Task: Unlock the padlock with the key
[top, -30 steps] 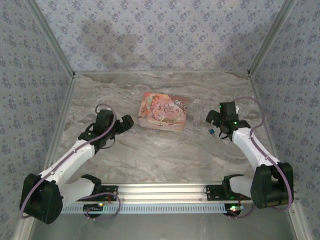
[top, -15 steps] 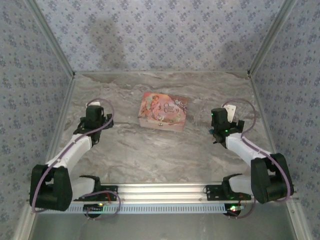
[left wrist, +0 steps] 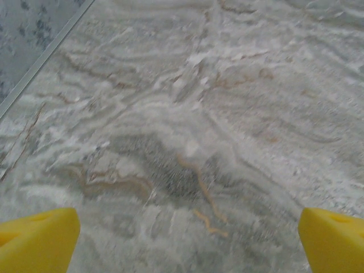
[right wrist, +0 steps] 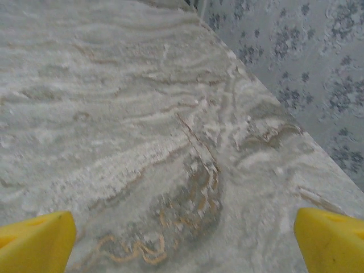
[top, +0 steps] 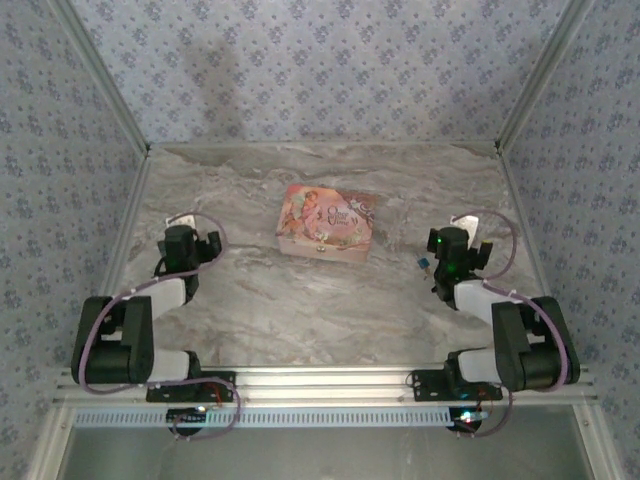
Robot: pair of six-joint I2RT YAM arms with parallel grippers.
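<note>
The padlock [top: 425, 264] is a tiny bluish speck lying on the marble table [top: 330, 310], just left of my right arm's wrist. The key is out of view. My left gripper [left wrist: 187, 242] stands open over bare marble, its yellow fingertips [left wrist: 37, 242] wide apart with nothing between them. My right gripper [right wrist: 185, 242] is open too, its yellow fingertips [right wrist: 330, 242] spread over bare marble near the right wall. In the top view both arms are folded back, with the left gripper [top: 180, 245] at the table's left and the right gripper [top: 447, 252] at its right.
A pink illustrated box [top: 326, 222] lies shut in the middle of the table, between the two arms. Patterned walls close the table in at the left, right and back. A metal rail [top: 320, 380] runs along the near edge.
Both arms have folded back toward their bases. The grippers swung away from the pink box and now sit lower and nearer the side walls. The padlock and box have not moved.
</note>
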